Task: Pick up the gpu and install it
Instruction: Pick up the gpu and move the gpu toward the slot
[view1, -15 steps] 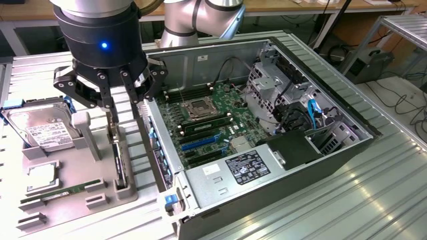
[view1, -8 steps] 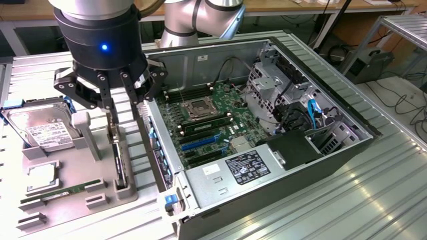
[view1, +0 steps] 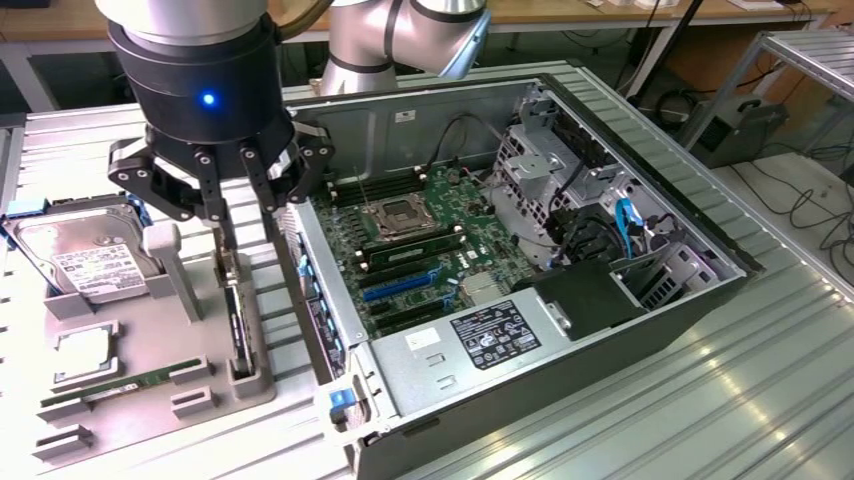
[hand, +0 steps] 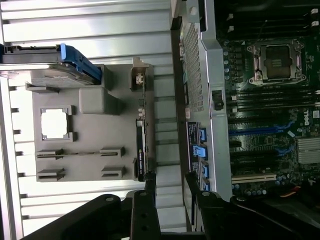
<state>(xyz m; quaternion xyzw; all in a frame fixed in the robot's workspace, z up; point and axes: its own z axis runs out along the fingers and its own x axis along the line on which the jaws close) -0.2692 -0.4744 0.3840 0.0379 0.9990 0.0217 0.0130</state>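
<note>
Hovering over the grey holder (view1: 147, 400), my gripper (view1: 251, 240) has its two fingers (hand: 145, 200) spread apart with nothing between them. The graphics card (view1: 240, 325) stands on its edge in a slot of that holder, on the side nearest the computer case (view1: 601, 320), and it sits just below my fingertips. In the wrist view the card (hand: 141, 150) shows as a thin dark strip roughly in line with one finger, and I cannot tell whether that finger touches it. Past the card, on the same holder, a square processor chip (view1: 83, 350) lies flat in its pocket, a slim memory stick (view1: 114, 388) lies in a groove, and a silver hard drive (view1: 87, 262) leans in its cradle. Beside the holder the case lies open on the ribbed metal table (view1: 747, 400), showing the green motherboard (view1: 427, 240) with its bare processor socket (view1: 400, 215) and the labelled power supply (view1: 481, 335). Further back are workbenches and cables.
</note>
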